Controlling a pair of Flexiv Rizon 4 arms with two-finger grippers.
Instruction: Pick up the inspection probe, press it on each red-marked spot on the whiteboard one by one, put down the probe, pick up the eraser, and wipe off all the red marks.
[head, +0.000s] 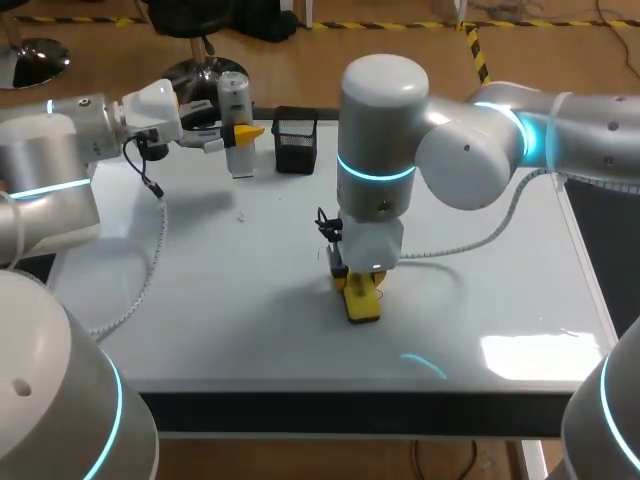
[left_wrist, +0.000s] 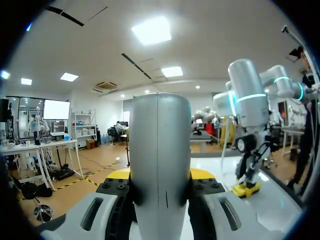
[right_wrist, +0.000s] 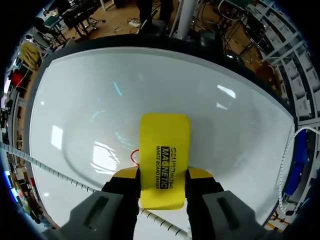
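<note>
two arms work over one whiteboard (head: 220, 300). the left claw (left_wrist: 160, 174) is clenched on the single grey probe (left_wrist: 160, 145), which it holds upright at the board's far left edge, near one black mesh cup (head: 296, 142). the right claw (right_wrist: 164, 173) is grasping the one yellow eraser (right_wrist: 165, 145), which is down on the board near its middle. one red mark (right_wrist: 133, 157) shows just beside the eraser.

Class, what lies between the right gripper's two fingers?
The eraser, clamped from both sides by those fingers. The right wrist view shows it plainly.
</note>
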